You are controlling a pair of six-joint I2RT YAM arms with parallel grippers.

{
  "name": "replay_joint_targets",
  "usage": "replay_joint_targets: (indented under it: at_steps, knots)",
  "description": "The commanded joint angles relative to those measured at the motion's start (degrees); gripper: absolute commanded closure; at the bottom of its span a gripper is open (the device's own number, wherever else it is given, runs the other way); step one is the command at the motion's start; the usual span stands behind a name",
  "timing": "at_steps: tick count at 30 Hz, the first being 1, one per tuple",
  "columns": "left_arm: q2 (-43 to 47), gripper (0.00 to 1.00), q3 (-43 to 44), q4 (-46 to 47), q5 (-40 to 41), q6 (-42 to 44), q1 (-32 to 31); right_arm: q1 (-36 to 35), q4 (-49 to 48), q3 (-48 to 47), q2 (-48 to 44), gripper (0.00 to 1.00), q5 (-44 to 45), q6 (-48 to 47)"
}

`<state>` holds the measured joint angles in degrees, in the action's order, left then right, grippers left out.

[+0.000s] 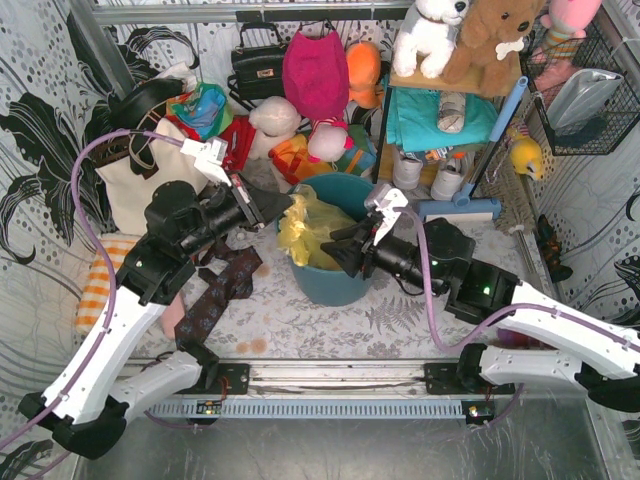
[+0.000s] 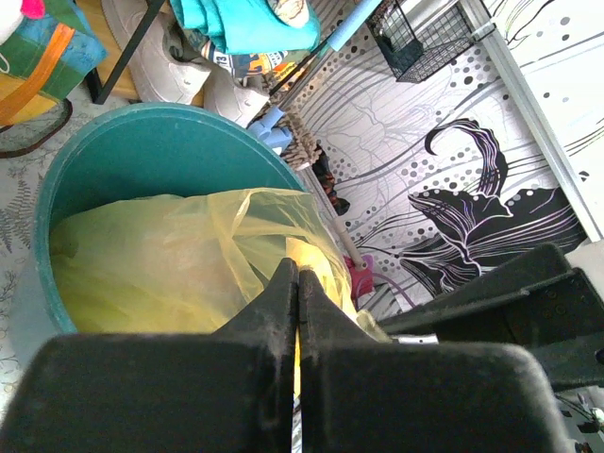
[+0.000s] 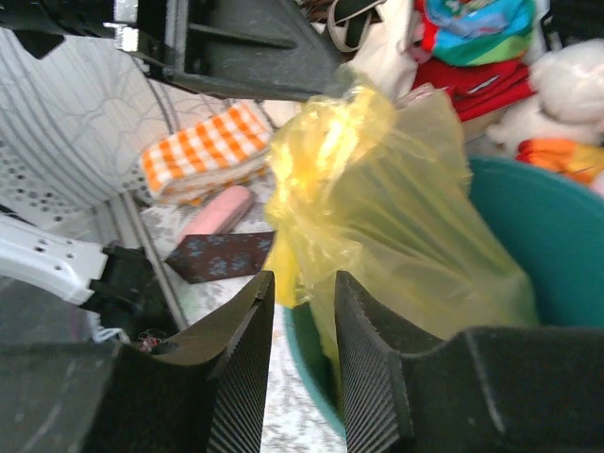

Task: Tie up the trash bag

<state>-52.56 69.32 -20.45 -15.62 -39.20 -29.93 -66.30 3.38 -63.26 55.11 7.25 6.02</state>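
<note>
The yellow-green trash bag [image 1: 306, 232] sits in the teal round bin [image 1: 335, 285], its top gathered and pulled up toward the left. My left gripper [image 1: 283, 206] is shut on the bag's top edge; in the left wrist view a yellow sliver shows between the closed fingers [image 2: 283, 302], with the bag [image 2: 160, 264] and bin [image 2: 142, 142] beyond. My right gripper [image 1: 340, 250] is open at the bag's right side. In the right wrist view its fingertips [image 3: 261, 294] stand apart just below the bunched bag [image 3: 377, 189], film hanging at the gap, above the bin's rim [image 3: 547, 236].
A cream tote bag [image 1: 135, 175] stands at the left. A dark patterned cloth [image 1: 215, 295] and an orange checked cloth [image 1: 95, 285] lie left of the bin. Stuffed toys [image 1: 315, 75] and a shelf with shoes [image 1: 430, 165] stand behind.
</note>
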Motion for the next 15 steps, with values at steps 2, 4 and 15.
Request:
replay_joint_targets:
  at_steps: [2, 4, 15]
  knots:
    - [0.38, 1.00, -0.19, 2.93, 0.43, 0.09, 0.14, -3.38, -6.01, 0.77, 4.05, 0.68, -0.48, 9.48]
    - [0.56, 1.00, -0.30, 2.56, -0.07, 0.31, 0.17, -4.51, -6.44, -0.38, 6.01, 0.67, 1.36, 9.41]
    - [2.07, 1.00, -1.93, 5.15, -3.35, 0.97, 0.14, -4.42, 3.38, -19.08, 12.74, 0.57, 9.51, 8.06]
